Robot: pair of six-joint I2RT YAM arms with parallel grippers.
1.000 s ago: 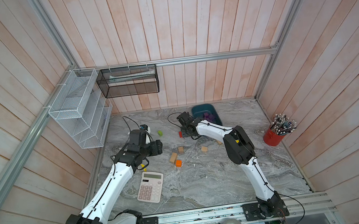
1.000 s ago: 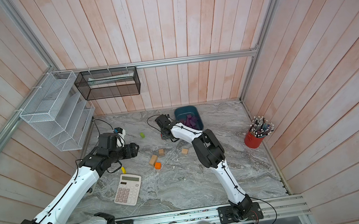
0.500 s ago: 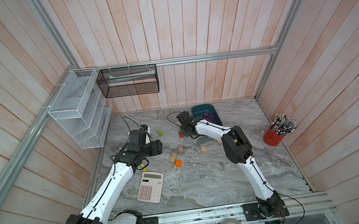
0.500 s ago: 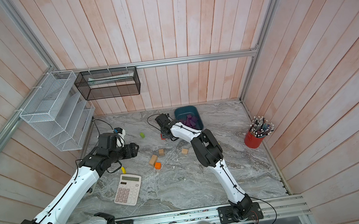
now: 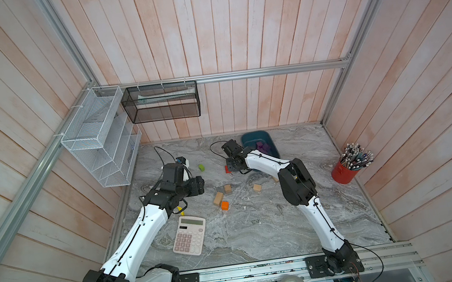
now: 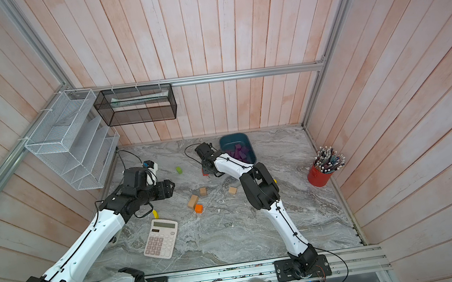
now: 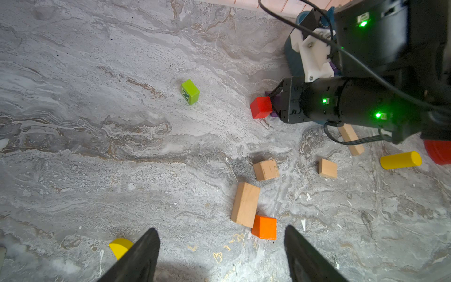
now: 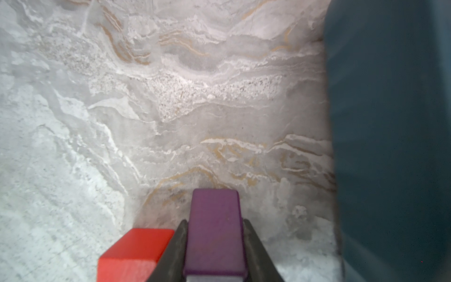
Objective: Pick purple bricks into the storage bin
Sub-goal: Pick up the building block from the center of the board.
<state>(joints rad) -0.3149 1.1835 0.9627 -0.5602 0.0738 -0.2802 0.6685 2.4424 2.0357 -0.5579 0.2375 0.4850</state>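
Observation:
A purple brick (image 8: 216, 232), an oblong bar, lies on the marble table between the fingers of my right gripper (image 8: 214, 222), which is shut on it. A red block (image 8: 131, 254) touches the outside of one finger. In a top view the right gripper (image 5: 233, 166) is low at the table, just left of the dark teal storage bin (image 5: 248, 140). The bin's wall (image 8: 390, 122) stands close beside the held brick. Several purple bricks (image 6: 239, 153) lie inside the bin. My left gripper (image 7: 220, 230) hovers open and empty over the left half of the table.
A green block (image 5: 201, 167), tan blocks (image 5: 218, 198) and an orange cube (image 5: 225, 205) lie mid-table. A calculator (image 5: 189, 235) is near the front, a red pen cup (image 5: 344, 171) at the right. A yellow cylinder (image 7: 400, 160) lies under the right arm.
The right gripper's fingers have closed onto the purple brick. Both arms have barely moved.

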